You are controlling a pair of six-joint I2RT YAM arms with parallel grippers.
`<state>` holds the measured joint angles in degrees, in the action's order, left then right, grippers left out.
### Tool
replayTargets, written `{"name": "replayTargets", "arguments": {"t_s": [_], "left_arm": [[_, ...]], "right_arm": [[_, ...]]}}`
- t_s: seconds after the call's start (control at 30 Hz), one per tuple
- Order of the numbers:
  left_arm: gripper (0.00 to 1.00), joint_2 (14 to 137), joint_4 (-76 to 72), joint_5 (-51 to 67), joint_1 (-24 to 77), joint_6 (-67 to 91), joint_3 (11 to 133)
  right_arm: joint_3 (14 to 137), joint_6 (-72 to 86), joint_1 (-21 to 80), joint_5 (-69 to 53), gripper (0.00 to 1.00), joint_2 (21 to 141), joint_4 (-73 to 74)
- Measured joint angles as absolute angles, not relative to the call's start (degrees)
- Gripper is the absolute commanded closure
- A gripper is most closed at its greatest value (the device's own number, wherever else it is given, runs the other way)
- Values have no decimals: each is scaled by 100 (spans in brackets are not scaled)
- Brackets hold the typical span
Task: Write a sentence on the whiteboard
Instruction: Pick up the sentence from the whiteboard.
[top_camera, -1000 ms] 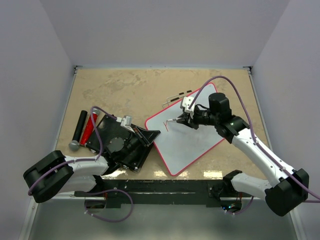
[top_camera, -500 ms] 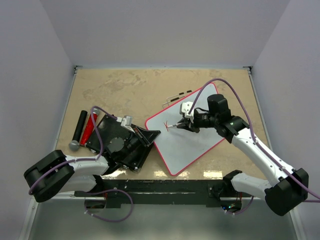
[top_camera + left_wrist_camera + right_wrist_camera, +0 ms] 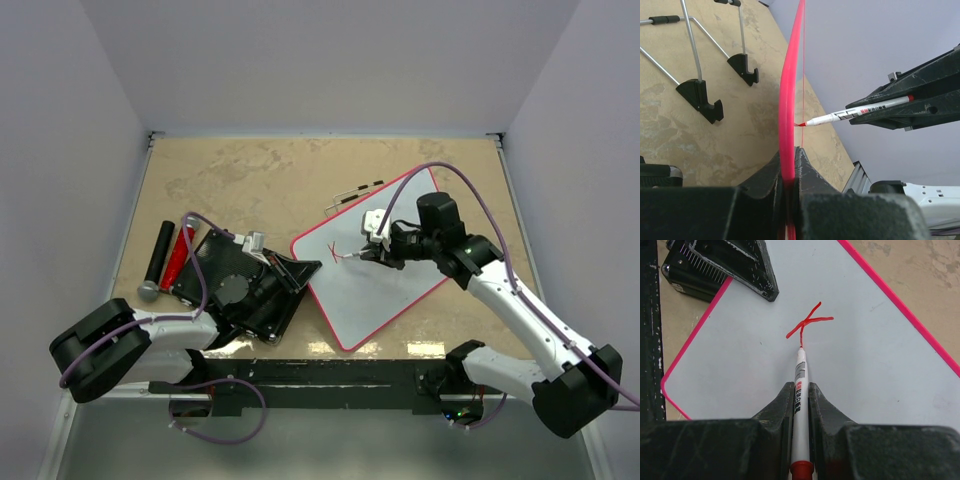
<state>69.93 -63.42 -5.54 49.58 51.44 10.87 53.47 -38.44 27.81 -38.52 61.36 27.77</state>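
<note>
The whiteboard [image 3: 375,275] lies tilted on the table, white with a thin red rim. My left gripper [image 3: 308,268] is shut on its left corner; in the left wrist view the rim [image 3: 789,95] runs edge-on between the closed jaws of this gripper [image 3: 790,161]. My right gripper [image 3: 373,250] is shut on a white red-capped marker [image 3: 800,385], tip touching the board [image 3: 875,370]. Of the sentence, only a few red strokes like a "K" [image 3: 807,324] show at the marker tip; they also show in the top view [image 3: 335,253]. The marker [image 3: 850,115] shows in the left wrist view too.
A black ribbed slab [image 3: 235,288] lies under my left arm. A black cylinder [image 3: 158,256] and a red stick [image 3: 178,256] lie at the far left. A wire stand with black clips [image 3: 355,194] rests behind the board, also in the left wrist view [image 3: 697,70].
My right gripper has shifted a little toward the near side with the marker, and the red mark has gained a stroke. The left gripper and the board have not moved.
</note>
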Motion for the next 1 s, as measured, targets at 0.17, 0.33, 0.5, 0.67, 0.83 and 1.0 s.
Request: {"name": "replayTargets", "arguments": {"t_s": [0.17,0.33,0.5,0.67,0.83,1.0], "left_arm": [[100,7013,-6375,-539,4958,5140,1090],[100,7017,-6379,-534,4958,5140,1090],[100,7032,-6379,-537,4956,5144,1092],[100,7039,-6381,-537,4956,5146,1092],[100,7043,-6381,-537,4956,5146,1094],[100,7046,-6386,-537,4956,5146,1094]], "right_arm": [[5347,-3839,2781,-3837,100,6086,2821],[5347,-3634,2781,-3865,100,6101,2630],[5347,-3413,2781,-3865,100,6217,2405],[5347,-3295,2781,-3798,100,6228,2298],[5347,-3286,2773,-3551,100,6149,2270],[5347,-3288,2762,-3371,100,6106,2265]]}}
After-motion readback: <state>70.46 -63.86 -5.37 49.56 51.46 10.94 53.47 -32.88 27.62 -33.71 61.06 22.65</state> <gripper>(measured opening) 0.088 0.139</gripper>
